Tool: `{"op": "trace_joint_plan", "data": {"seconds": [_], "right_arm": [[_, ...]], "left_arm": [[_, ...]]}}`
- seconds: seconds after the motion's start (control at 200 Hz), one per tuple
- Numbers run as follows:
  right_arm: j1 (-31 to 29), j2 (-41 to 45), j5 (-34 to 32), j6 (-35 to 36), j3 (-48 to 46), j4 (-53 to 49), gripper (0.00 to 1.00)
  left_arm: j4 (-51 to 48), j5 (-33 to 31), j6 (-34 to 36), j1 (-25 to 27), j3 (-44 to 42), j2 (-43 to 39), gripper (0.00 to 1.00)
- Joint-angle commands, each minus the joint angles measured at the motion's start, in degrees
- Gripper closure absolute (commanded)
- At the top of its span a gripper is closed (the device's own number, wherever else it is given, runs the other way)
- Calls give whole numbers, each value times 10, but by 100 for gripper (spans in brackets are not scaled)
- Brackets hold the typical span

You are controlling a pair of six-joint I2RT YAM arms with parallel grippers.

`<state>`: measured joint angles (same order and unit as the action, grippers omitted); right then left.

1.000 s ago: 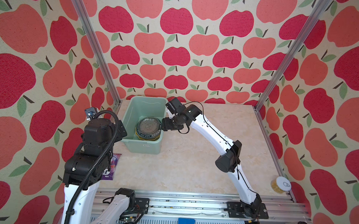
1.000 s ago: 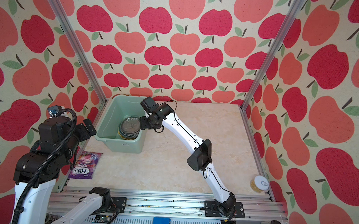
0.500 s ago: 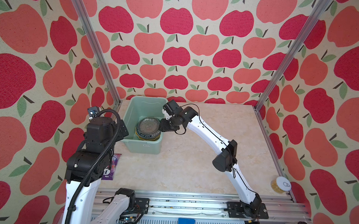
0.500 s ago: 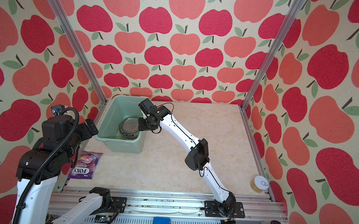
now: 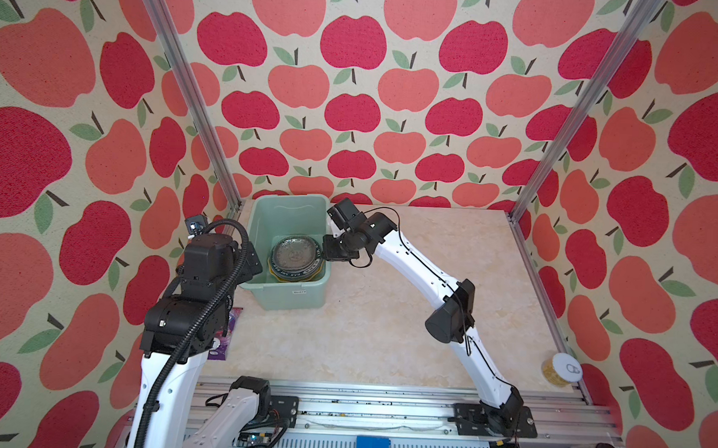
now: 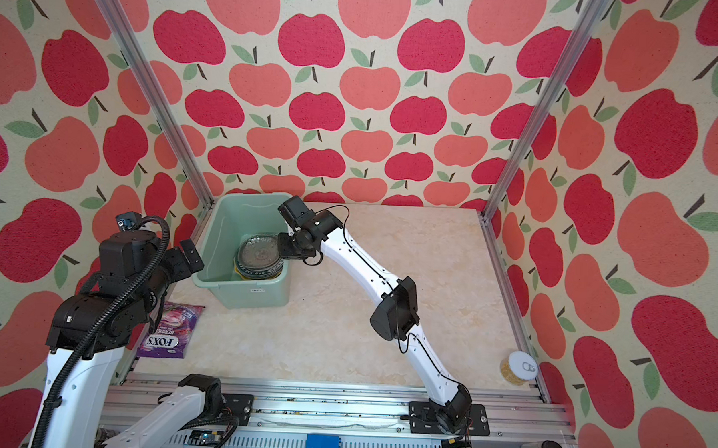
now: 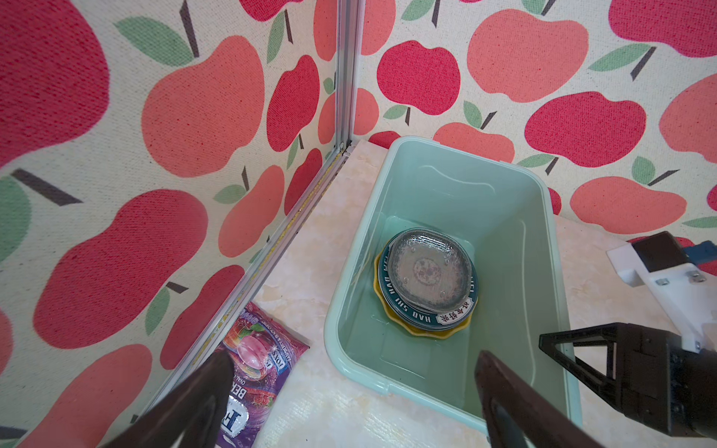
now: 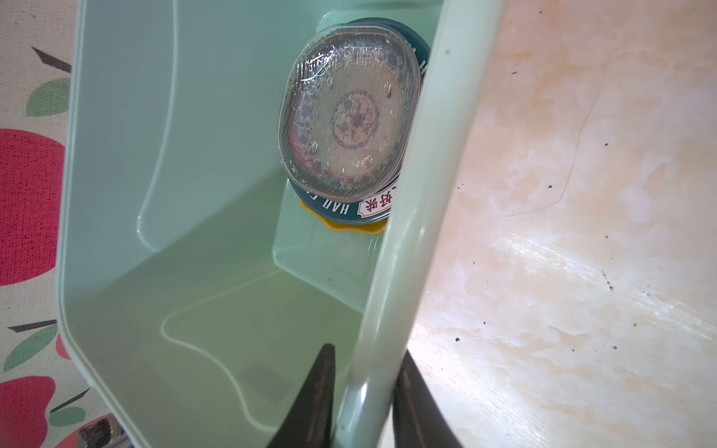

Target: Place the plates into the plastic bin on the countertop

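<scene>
Mint-green plastic bin (image 5: pixel 291 299): stood at the far left of the beige marbled desk (image 5: pixel 386 317), close to the back corner where two apple-patterned walls met. A small label sat on its near wall.
Plates (image 5: pixel 294 255): lay in one flat stack on the bin's floor. In both top views the plates (image 6: pixel 260 254) sat toward the bin's near right corner.
Top of stack: a clear glass plate (image 8: pixel 349 124), with a purple-pink pattern showing through it from below.
Middle of stack: a plate with a dark teal lettered rim (image 7: pixel 407 314) peeked out under the glass. How many plates lay in between could not be told.
Bottom of stack: a yellow scalloped plate (image 8: pixel 341 227), with only its edge showing.
Right gripper (image 8: pixel 366 349): pinched the bin's right long rim, one finger inside the bin and one outside, both flush against the plastic. In a top view the right gripper (image 5: pixel 335 253) sat at the rim just beside the stack.
Left gripper (image 7: pixel 349 407): had its fingers spread wide and empty, and hovered by the bin's near left corner, clear of the rim.
Purple sweet packet (image 6: pixel 169 329): lay flat on the desk beside the left wall, just in front of the bin.
Yellow can with white lid (image 5: pixel 561 369): stood upright at the desk's near right corner, well apart from everything else.
</scene>
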<state>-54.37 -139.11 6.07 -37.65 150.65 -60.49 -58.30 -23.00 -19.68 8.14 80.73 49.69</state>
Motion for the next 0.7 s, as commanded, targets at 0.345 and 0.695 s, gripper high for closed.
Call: {"op": "trace_joint_plan", "data": {"seconds": [0.345,0.695], "right_arm": [[3,90,-76,15,-90,-40,100],[17,244,-113,-9,-315,12,100]], "left_arm": [[27,-1,3,-2,-31,-28,1],[37,3,-2,-2,-40,-28,1]]}}
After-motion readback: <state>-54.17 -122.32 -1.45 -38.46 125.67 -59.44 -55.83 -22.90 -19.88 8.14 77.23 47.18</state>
